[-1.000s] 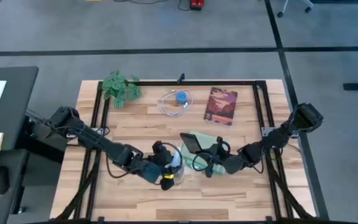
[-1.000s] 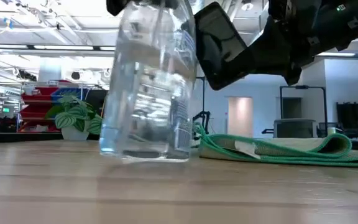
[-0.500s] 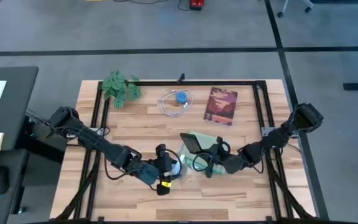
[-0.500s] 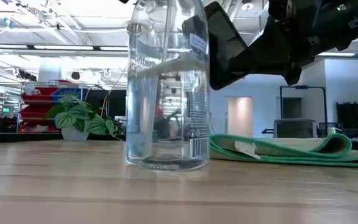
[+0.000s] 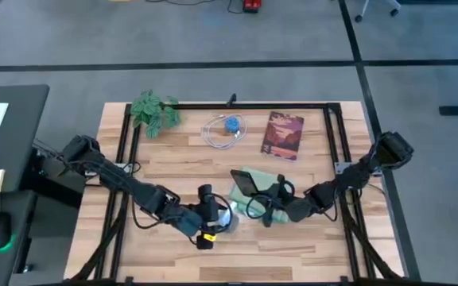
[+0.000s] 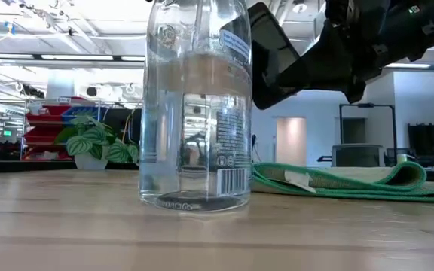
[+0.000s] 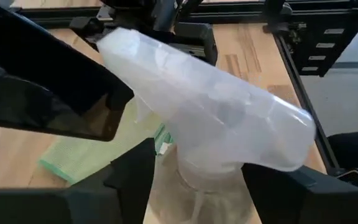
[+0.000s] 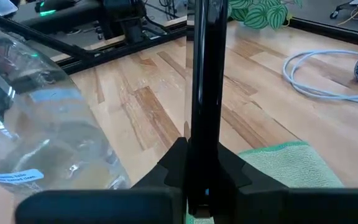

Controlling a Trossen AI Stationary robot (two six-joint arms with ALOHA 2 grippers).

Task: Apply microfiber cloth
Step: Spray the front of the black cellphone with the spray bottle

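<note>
While your left pincer (image 5: 213, 218) clamps the upright spray bottle (image 6: 196, 105) beside the microfiber cloth (image 6: 337, 182), your right pincer (image 5: 267, 192) grips the black phone (image 5: 243, 182) tilted above that cloth.

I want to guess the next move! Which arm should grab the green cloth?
Probably the left. Its gripper only steadies the spray bottle, which stands on the table, while the right gripper holds up the phone over the microfiber cloth.

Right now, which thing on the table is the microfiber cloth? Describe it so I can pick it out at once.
Start at the wooden table, near its middle, where the two arms meet. The microfiber cloth lies flat beneath the black phone held up in the right tool, beside the clear spray bottle. It is the only pale mint-green fabric; the plant is darker and leafy.
</note>
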